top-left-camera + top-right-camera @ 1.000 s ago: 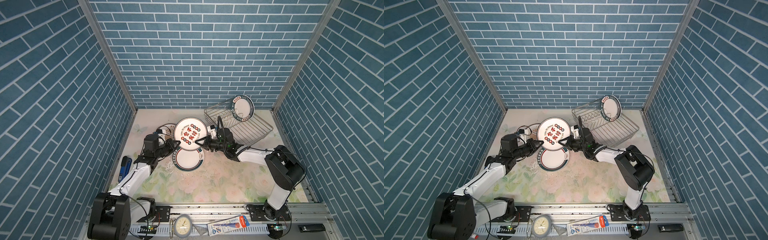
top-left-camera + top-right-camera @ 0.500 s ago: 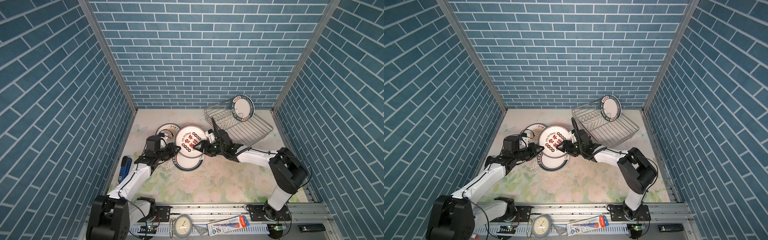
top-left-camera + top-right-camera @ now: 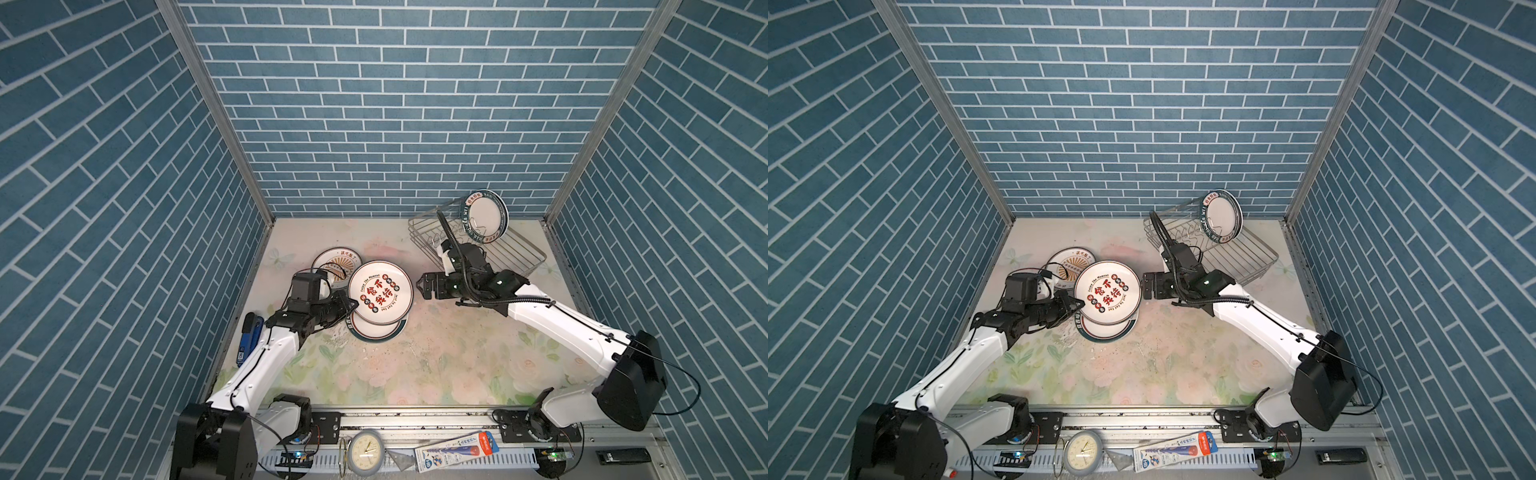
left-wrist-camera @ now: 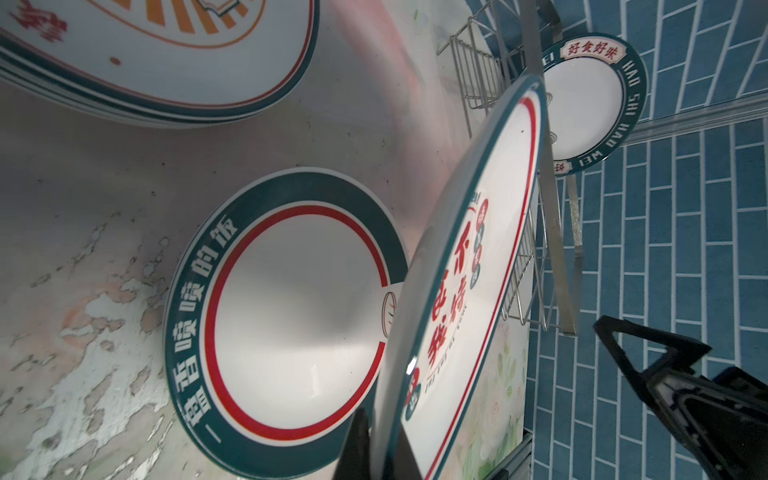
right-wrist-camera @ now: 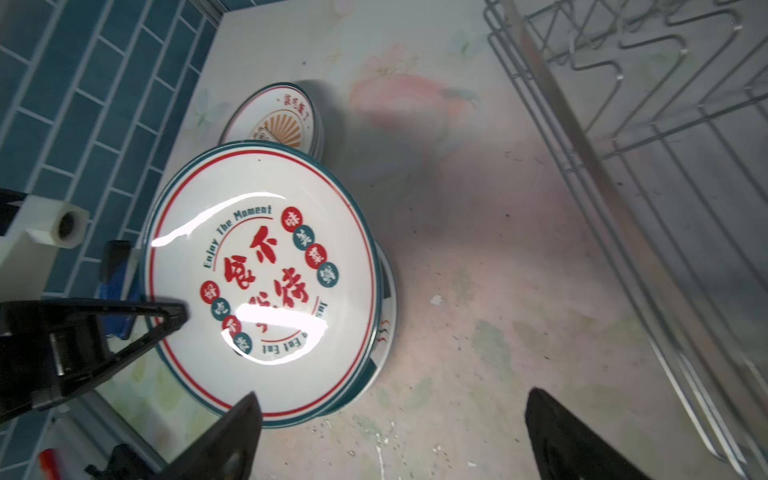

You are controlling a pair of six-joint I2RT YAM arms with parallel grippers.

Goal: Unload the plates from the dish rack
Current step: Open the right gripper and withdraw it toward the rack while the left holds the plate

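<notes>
On the floral table [image 3: 415, 365], the dish rack [image 3: 519, 251] sits at two o'clock, with one green-rimmed plate [image 3: 486, 214] upright at its far end. At ten o'clock the red-character plate [image 3: 380, 293] tilts over a flat plate [image 3: 376, 332] (a sunburst stack [image 3: 332, 264] lies beside). The left end effector [image 3: 351, 305] pinches its eight o'clock rim. The right end effector [image 3: 422, 286] gapes empty just off three o'clock.

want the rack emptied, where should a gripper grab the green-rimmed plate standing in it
Probably its upper rim, from above: the plate stands on edge at the dish rack's far end, leaving only the top edge free.
</notes>
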